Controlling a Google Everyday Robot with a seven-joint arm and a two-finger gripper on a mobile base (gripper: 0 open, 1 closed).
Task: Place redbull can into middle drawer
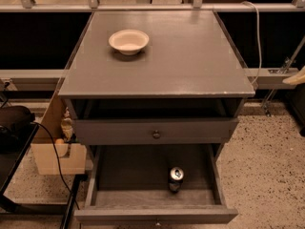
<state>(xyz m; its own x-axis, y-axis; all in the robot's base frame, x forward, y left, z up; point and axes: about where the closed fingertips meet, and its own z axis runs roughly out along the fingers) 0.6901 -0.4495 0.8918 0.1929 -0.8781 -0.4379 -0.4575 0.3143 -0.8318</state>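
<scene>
camera view: redbull can upright in open middle drawer; pincer at right edge, state unclear.

Only a pale sliver of the gripper is being shown, at the right edge of the view. Well to the left of the jaws, the scene is being filled by a grey cabinet, its flat top being lit softly from above. Below the jaws, a speckled floor is being shown. Just left of them, a white cable is being hung from a pale rail at the back. Far to the left, a cardboard box and a black cable are being kept beside the cabinet.
</scene>
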